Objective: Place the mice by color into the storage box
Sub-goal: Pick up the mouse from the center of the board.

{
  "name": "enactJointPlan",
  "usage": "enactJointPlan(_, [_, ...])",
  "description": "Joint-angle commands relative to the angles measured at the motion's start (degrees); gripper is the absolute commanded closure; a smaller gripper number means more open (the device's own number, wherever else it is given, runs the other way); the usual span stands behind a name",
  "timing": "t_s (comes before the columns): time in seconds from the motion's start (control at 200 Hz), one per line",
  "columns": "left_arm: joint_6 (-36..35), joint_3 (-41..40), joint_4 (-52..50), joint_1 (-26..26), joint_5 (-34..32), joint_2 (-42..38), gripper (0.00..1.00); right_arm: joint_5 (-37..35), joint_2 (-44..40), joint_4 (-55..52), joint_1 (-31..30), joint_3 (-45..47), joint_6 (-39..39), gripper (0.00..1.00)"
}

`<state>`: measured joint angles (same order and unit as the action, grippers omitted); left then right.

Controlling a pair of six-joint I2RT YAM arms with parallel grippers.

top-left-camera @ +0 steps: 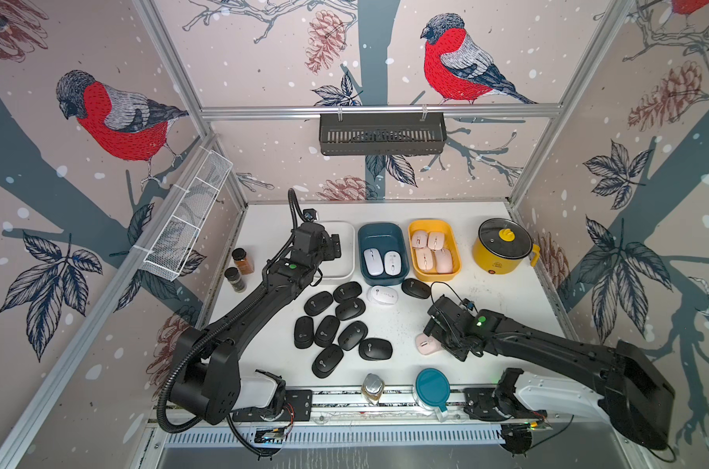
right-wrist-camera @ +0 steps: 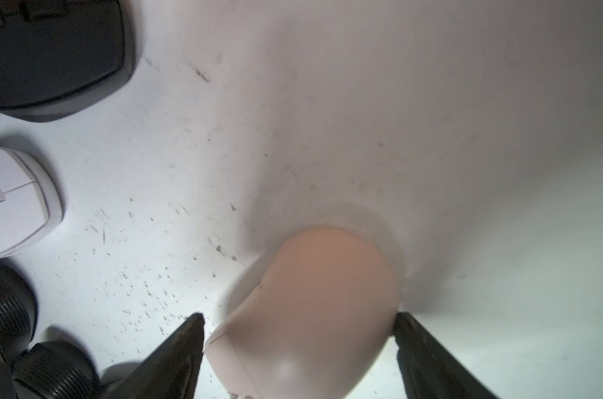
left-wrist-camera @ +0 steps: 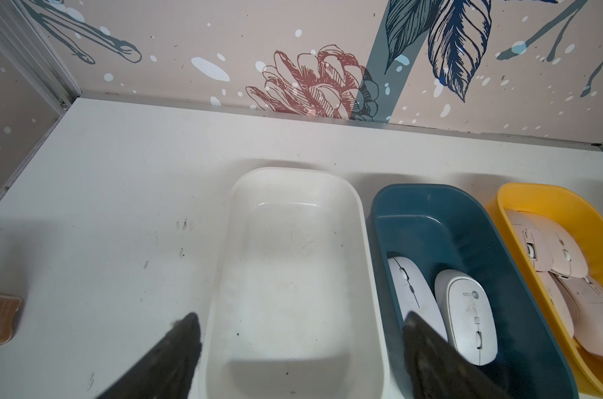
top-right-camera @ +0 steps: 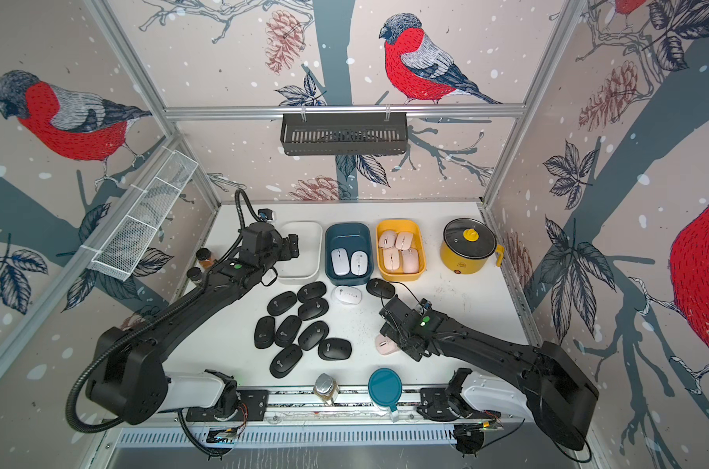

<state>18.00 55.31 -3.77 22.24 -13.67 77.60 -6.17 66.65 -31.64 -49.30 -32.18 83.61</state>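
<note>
While left tool (left-wrist-camera: 300, 317) hangs spread, right tool (right-wrist-camera: 299, 317) straddles pink mouse (right-wrist-camera: 315, 276) — spread too.

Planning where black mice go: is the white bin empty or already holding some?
Empty as far as seen: the left wrist view shows the white bin with a bare floor, nothing inside; its near end is cropped.

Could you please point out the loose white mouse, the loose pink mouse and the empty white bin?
loose white mouse (top-left-camera: 382, 295): a top view, centre of its shell.
loose pink mouse (right-wrist-camera: 312, 311): right wrist view, middle of its back.
empty white bin (left-wrist-camera: 289, 269): left wrist view, bare floor.
</note>
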Motion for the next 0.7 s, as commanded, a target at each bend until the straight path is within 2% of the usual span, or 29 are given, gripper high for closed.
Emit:
enactJointPlan(0.0, [-0.10,0.44,0.43,-0.09,-0.96,-0.13,0.10,0.92,3.43,1.46,0.78,-2.69,-4.92,0.14])
enactJointPlan(0.31, [-0.48,0.24,0.38,-0.09,-1.56,-0.90,0.10,0.42,13.54,-0.91,-1.67,-9.78,-10.17,0.14])
enactJointPlan(0.575, [0.11,0.15,0.43,-0.05,-0.35,-1.22,0.10,-0.33,20.45,-3.12,-6.08,-13.46,-10.14,0.15])
enactJointPlan(0.695, [0.16,0.15,0.43,-0.09,-0.41,-1.40,0.10,-0.29,22.12,-3.41,-6.60,-14.78,-10.97,0.19])
